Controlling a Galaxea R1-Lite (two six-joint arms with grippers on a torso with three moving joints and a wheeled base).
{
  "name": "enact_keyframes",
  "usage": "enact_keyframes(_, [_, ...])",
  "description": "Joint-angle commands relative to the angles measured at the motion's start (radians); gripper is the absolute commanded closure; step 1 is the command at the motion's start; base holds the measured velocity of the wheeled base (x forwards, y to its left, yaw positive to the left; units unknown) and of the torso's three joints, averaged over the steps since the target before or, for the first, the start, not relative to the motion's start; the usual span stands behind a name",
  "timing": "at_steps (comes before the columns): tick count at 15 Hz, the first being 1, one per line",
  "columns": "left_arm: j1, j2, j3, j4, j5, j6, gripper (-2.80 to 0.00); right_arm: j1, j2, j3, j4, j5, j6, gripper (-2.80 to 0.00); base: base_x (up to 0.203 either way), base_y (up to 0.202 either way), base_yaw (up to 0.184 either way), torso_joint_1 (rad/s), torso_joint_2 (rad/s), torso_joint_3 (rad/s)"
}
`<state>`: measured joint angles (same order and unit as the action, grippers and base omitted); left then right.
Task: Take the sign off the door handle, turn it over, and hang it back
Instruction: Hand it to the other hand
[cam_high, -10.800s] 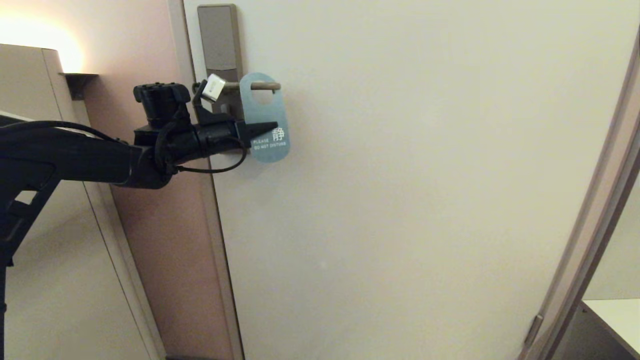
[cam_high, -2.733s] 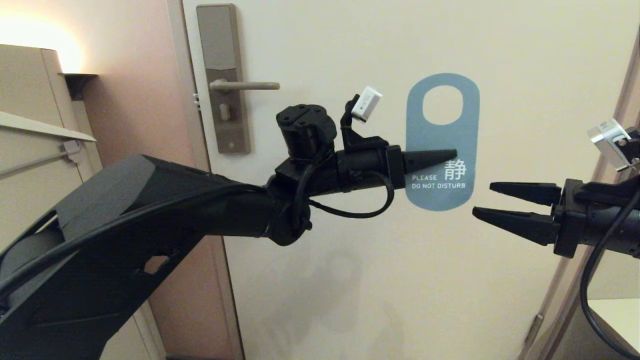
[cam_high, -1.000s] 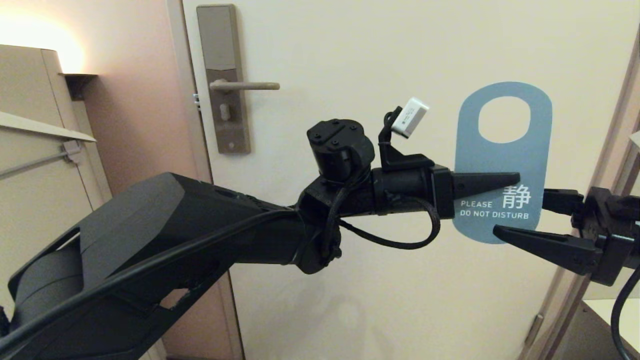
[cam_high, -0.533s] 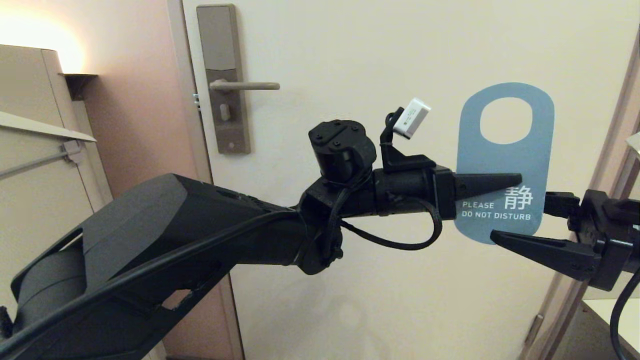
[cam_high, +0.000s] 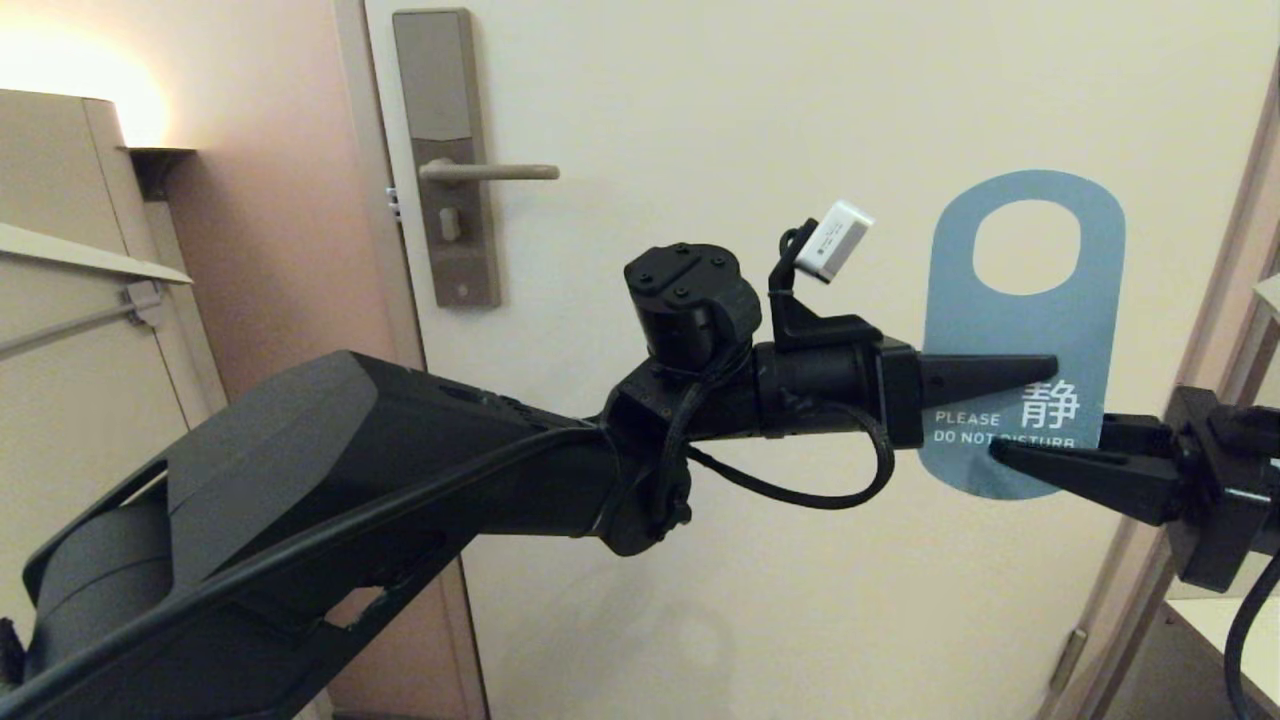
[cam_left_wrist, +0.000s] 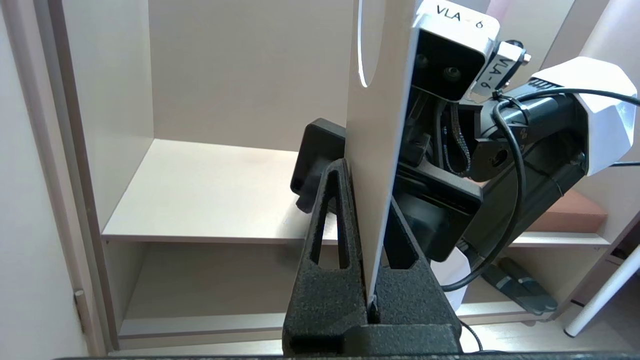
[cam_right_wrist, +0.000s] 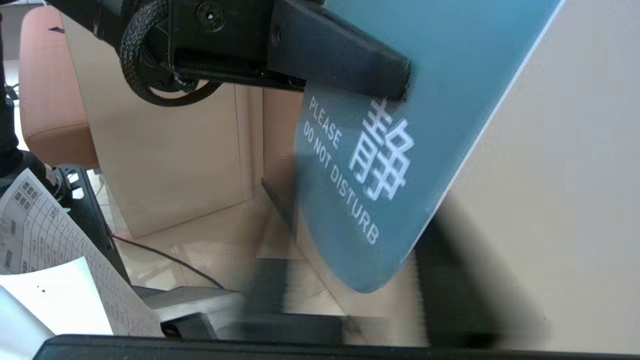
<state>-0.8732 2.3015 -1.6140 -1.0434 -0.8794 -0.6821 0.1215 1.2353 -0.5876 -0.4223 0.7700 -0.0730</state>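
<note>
The right tool (cam_high: 1030, 452), wide a moment ago, is closing on the sign's (cam_high: 1030, 320) lower edge while the left tool (cam_high: 1040, 368) is still gripping it, suggesting a handover for flipping.

In front of me stands a cream door (cam_high: 700, 120), plain and smooth, set in a pale frame (cam_high: 360, 150). To my left the wall (cam_high: 280, 200) is a dusty pink, and warm light (cam_high: 70, 90) glows high in that corner above a beige cupboard (cam_high: 60, 300). A small dark bracket (cam_high: 155, 165) sits on the wall just beside the cupboard's top edge. Down at my right a corner of a pale shelf (cam_high: 1240, 620) shows past the door frame. From my left wrist I see an open closet with a bare light-wood shelf (cam_left_wrist: 200, 200). A brown cushion (cam_left_wrist: 565, 212) lies on the same shelf further along.
</note>
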Motion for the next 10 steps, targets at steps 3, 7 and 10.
enact_keyframes(3, [-0.003, -0.001, 0.0, -0.007, -0.004, -0.001, 0.0, 0.001, -0.011, 0.009, -0.003, 0.005, -0.001, 0.0, 0.0, 0.0, 0.0, 0.0, 0.0, 0.0])
enact_keyframes(7, [-0.004, 0.015, 0.002, -0.064, -0.007, -0.01, 0.0, 0.001, -0.018, 0.022, -0.003, 0.005, -0.001, 0.0, 0.0, 0.0, 0.0, 0.0, 0.0, 0.0])
enact_keyframes(10, [-0.003, 0.015, 0.002, -0.067, -0.012, -0.008, 0.0, 0.0, -0.02, 0.031, -0.003, 0.005, -0.001, 0.0, 0.0, 0.0, 0.0, 0.0, 0.0, 0.0])
